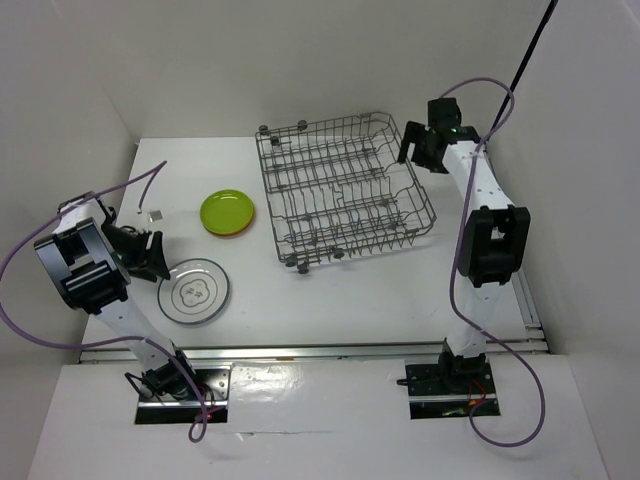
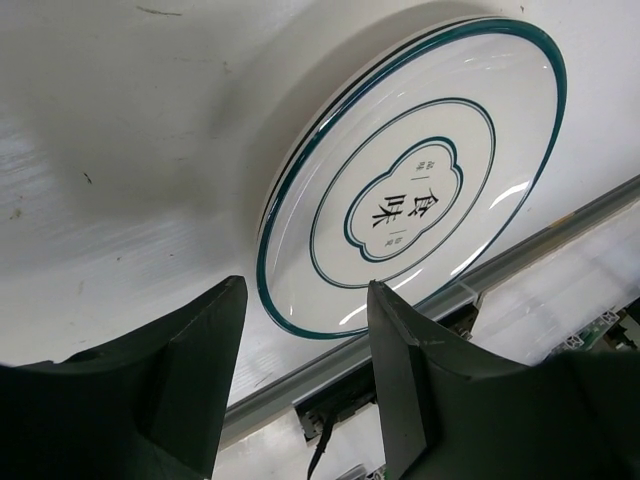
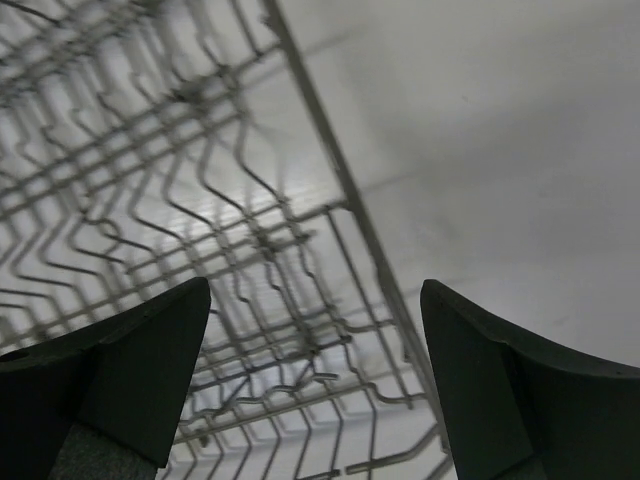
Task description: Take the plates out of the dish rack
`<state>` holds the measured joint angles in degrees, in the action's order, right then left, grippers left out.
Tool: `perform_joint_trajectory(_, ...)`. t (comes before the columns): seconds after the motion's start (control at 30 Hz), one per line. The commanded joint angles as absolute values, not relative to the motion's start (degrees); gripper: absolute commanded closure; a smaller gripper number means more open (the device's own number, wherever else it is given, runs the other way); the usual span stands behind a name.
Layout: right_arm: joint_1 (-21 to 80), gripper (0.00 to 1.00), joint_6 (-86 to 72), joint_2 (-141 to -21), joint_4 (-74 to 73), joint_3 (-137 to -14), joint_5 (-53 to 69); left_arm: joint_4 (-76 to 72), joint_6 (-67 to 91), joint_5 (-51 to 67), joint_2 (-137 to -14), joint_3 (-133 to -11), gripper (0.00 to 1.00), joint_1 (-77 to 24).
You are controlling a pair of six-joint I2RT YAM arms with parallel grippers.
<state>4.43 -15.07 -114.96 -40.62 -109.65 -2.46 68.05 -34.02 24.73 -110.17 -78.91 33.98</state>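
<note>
The grey wire dish rack (image 1: 345, 190) stands in the middle of the table and holds no plates. A lime green plate (image 1: 227, 210) lies on an orange one left of the rack. A white plate with teal rings and a centre motif (image 1: 194, 291) lies flat near the front left; it also shows in the left wrist view (image 2: 415, 170). My left gripper (image 1: 156, 258) is open and empty just left of that plate, and its jaws (image 2: 305, 310) stand apart beside the plate's rim. My right gripper (image 1: 412, 150) is open and empty over the rack's far right corner (image 3: 315, 310). No mustard-brown plate is in view.
A small white object (image 1: 155, 213) lies left of the green plate. A metal rail (image 1: 320, 350) runs along the table's front edge and shows in the left wrist view (image 2: 560, 225). White walls close in the table on three sides.
</note>
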Motion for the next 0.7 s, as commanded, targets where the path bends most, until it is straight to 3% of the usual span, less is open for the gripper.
perform_joint_trajectory(0.0,3.26,0.07,-14.33,-111.53,-42.80,-107.14,-7.90,68.91,-32.88,25.66,-110.13,-80.41,0.36,34.10)
perform_joint_trajectory(0.17,-1.05,0.10,-14.33,-113.72,-41.40,-103.72,-5.19,69.96,-32.26,25.66,-110.13,-82.35,0.36,34.10)
perform_joint_trajectory(0.43,-1.85,0.41,-15.38,-111.19,-36.75,-93.88,0.61,71.10,-31.73,25.14,-108.90,-84.29,0.36,34.10)
perform_joint_trajectory(0.53,-1.32,0.44,-15.91,-110.04,-35.51,-90.53,1.41,70.58,-31.73,24.43,-108.37,-84.29,0.34,34.10)
perform_joint_trajectory(0.67,-0.70,0.60,-16.44,-110.04,-35.51,-89.21,0.79,70.58,-31.73,23.73,-108.37,-84.29,0.34,34.10)
